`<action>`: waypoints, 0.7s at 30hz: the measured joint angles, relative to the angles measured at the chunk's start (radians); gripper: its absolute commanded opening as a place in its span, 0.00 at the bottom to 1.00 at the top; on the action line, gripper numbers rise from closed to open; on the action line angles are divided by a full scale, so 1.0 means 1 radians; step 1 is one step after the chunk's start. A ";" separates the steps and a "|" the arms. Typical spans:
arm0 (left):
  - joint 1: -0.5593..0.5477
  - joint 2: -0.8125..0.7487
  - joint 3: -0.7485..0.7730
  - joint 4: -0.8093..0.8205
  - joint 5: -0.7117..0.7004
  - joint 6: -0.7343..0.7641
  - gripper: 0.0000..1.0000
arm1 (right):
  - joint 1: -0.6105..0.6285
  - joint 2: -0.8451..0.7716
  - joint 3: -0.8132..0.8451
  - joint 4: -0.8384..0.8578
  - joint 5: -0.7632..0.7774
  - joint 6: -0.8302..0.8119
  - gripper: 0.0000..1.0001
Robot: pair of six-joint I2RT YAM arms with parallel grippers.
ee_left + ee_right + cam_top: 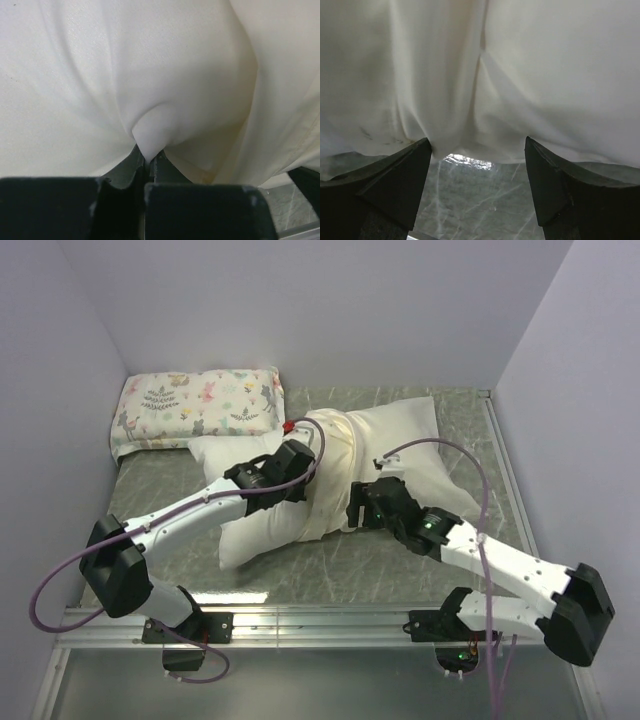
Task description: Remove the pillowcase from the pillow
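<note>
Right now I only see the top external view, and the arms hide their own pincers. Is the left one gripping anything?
Observer: Yes. The left gripper is shut on a pinch of white cloth, seemingly the pillow.
Operator: And the right one?
Observer: The right gripper is open, holding nothing.
Operator: What lies in its gap?
Observer: Only the green marbled table; the cream pillowcase hangs just beyond it.

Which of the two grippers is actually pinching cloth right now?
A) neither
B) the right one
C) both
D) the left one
D: the left gripper is shut on a fold of cloth, while the right gripper stands open with table showing between its fingers.
</note>
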State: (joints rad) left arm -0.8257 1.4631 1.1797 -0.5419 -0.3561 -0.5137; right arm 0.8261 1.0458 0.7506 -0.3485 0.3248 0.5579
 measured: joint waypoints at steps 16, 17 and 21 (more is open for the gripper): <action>0.214 -0.130 0.097 -0.065 0.148 0.032 0.00 | -0.245 -0.015 0.017 0.024 0.047 0.025 0.01; 0.253 -0.144 0.097 -0.068 0.169 0.032 0.00 | -0.299 -0.039 0.021 0.023 0.031 0.025 0.00; 0.394 -0.193 0.106 -0.077 0.263 0.030 0.00 | -0.429 -0.060 0.049 0.022 -0.063 0.020 0.00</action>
State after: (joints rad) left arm -0.4316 1.2701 1.2861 -0.6193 -0.0929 -0.4839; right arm 0.3973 0.9859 0.7998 -0.3267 0.2623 0.5781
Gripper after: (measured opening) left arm 0.034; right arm 0.010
